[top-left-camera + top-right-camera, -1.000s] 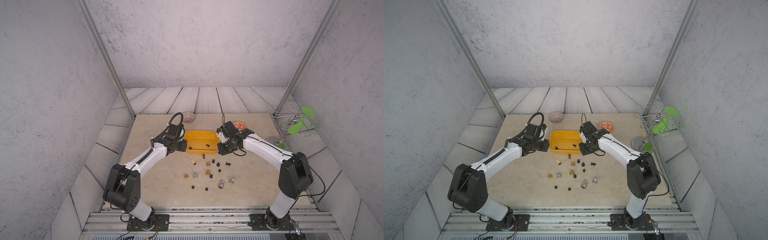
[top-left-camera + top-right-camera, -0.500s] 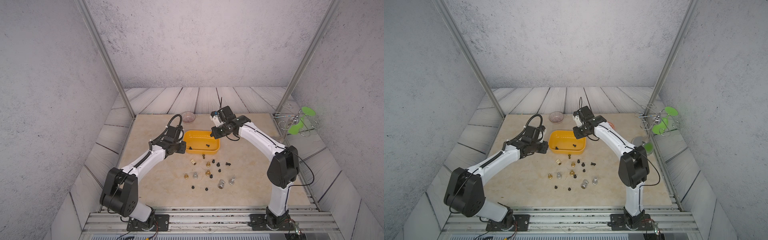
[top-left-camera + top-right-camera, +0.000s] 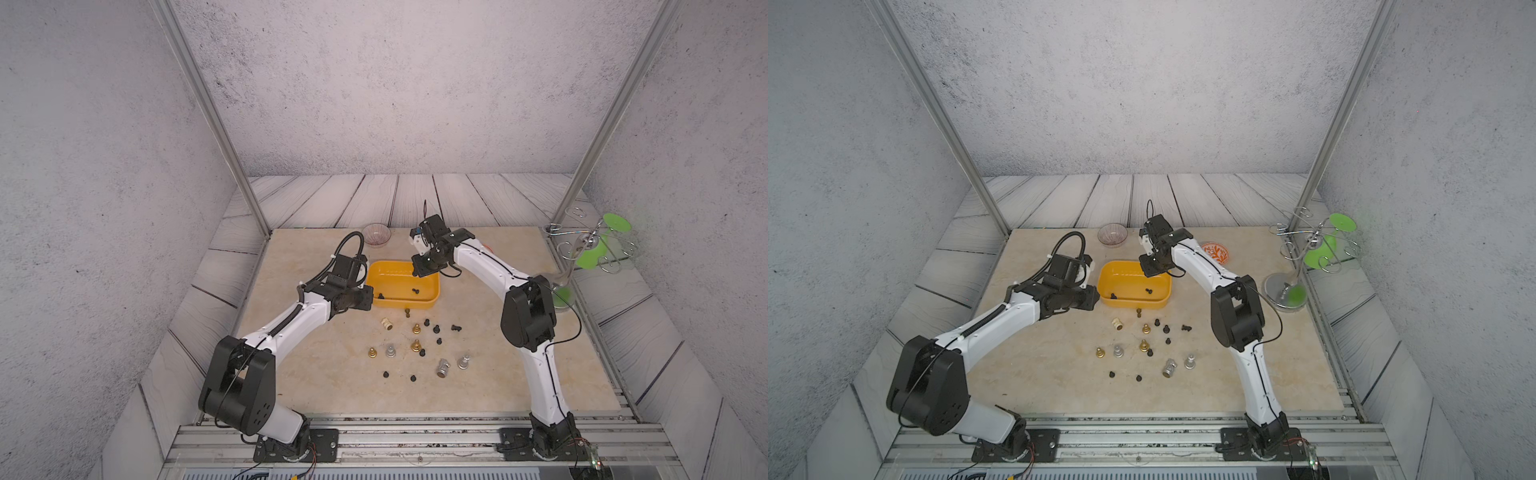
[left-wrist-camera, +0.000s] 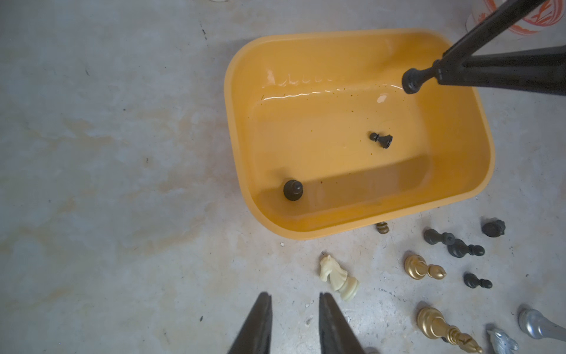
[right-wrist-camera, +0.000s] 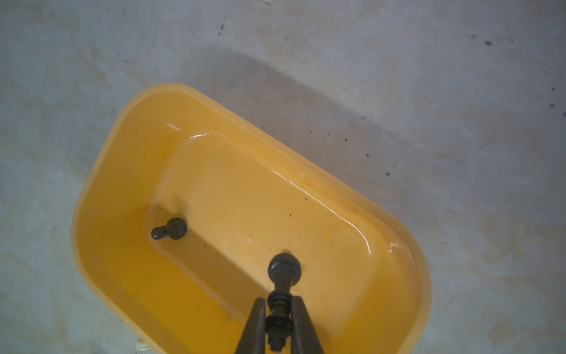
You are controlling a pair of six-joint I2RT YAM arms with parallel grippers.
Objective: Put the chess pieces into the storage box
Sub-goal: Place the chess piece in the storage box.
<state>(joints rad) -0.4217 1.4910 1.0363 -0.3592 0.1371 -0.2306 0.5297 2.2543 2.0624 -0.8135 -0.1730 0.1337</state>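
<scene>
The yellow-orange storage box [image 3: 405, 303] [image 3: 1136, 302] sits mid-table. Two small black chess pieces [image 4: 381, 140] [image 4: 292, 190] lie inside it. My right gripper [image 5: 278, 302] [image 3: 424, 270] hangs over the box's far right corner, shut on a slim black chess piece [image 5: 284, 269] [image 4: 413, 80] that points down into the box. My left gripper [image 4: 294, 295] [image 3: 361, 301] hovers by the box's near left corner, slightly open with nothing between its fingers. Loose pieces lie in front of the box: a cream knight [image 4: 338, 277] [image 3: 387, 323], gold ones [image 3: 417, 329], silver ones [image 3: 443, 368] and several black ones.
A ribbed glass bowl [image 3: 376, 235] stands behind the box. An orange-and-white patterned bowl [image 3: 1214, 252] sits behind my right arm. A wire stand with green discs [image 3: 590, 249] is at the far right edge. Slanted metal posts [image 3: 232, 145] rise at the back corners.
My right gripper has swung from the box's right side to over its far right corner, still holding the black piece. The left arm has hardly moved.
</scene>
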